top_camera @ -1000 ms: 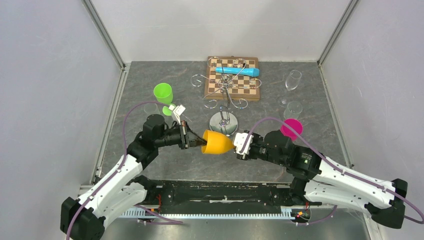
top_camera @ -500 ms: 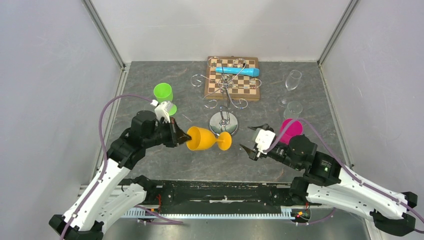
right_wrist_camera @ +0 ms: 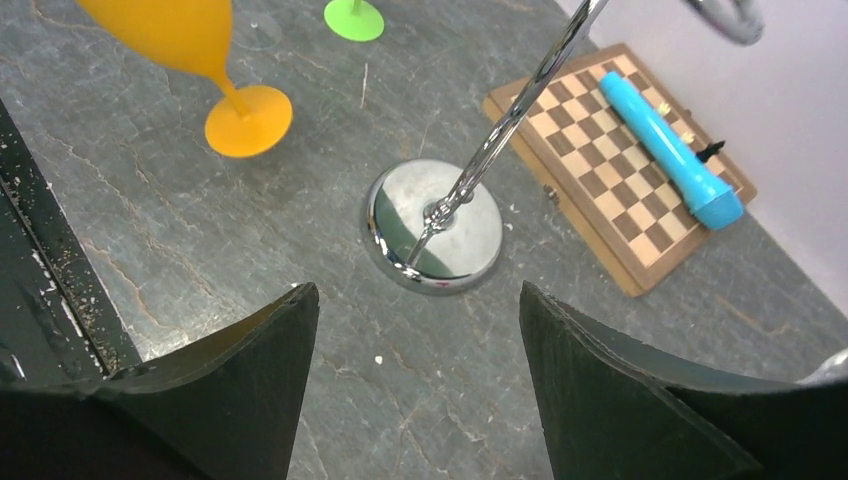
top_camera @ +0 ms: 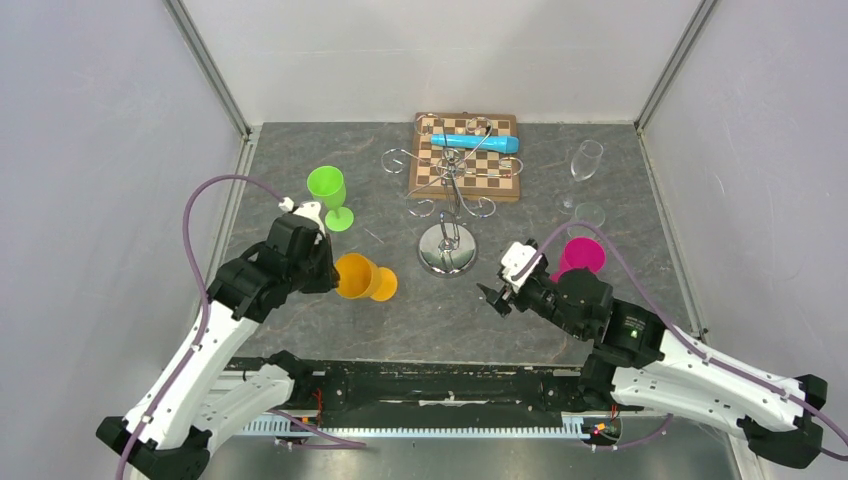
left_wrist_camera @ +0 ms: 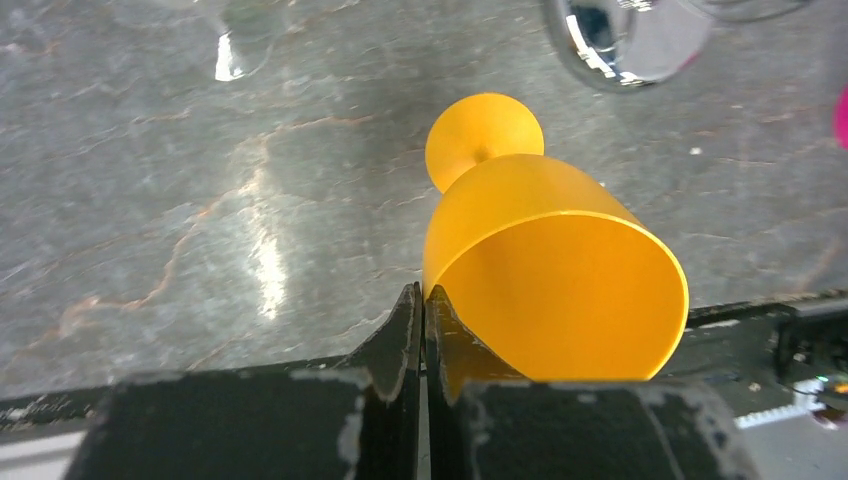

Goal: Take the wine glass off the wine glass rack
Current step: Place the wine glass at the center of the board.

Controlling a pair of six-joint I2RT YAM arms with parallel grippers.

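In the overhead view the left gripper point(top_camera: 333, 272) sits left of centre, its jaws pressed together on the rim of a translucent orange plastic wine glass point(top_camera: 366, 278). The glass is off the shiny chrome wine glass rack point(top_camera: 447, 247) and is held tilted, with its foot pointing right toward the rack's round mirror base. In the left wrist view the two black fingers point(left_wrist_camera: 400, 338) meet at the bottom centre and pinch the near wall of the orange bowl point(left_wrist_camera: 545, 270). The mouth of the glass opens toward the camera and its foot lies further up the frame over the grey marbled tabletop point(left_wrist_camera: 180, 200). Whether the foot touches the stone I cannot tell. The right gripper point(top_camera: 497, 294) is right of centre, near the rack's base, with its jaws spread wide and nothing between them. In the right wrist view the gripper point(right_wrist_camera: 415, 300) frames the rack's base point(right_wrist_camera: 435, 225) and leaning pole, and the orange foot shows at the upper left. Behind the rack, at the top centre of the overhead view, lies a wooden chessboard point(top_camera: 465, 165) with a blue cylindrical tool point(top_camera: 478, 143) on it. A green plastic wine glass point(top_camera: 327, 190) stands at the upper left, a pink plastic cup point(top_camera: 583, 255) is just beside the right arm, and a clear stemmed glass point(top_camera: 585, 160) stands at the upper right.
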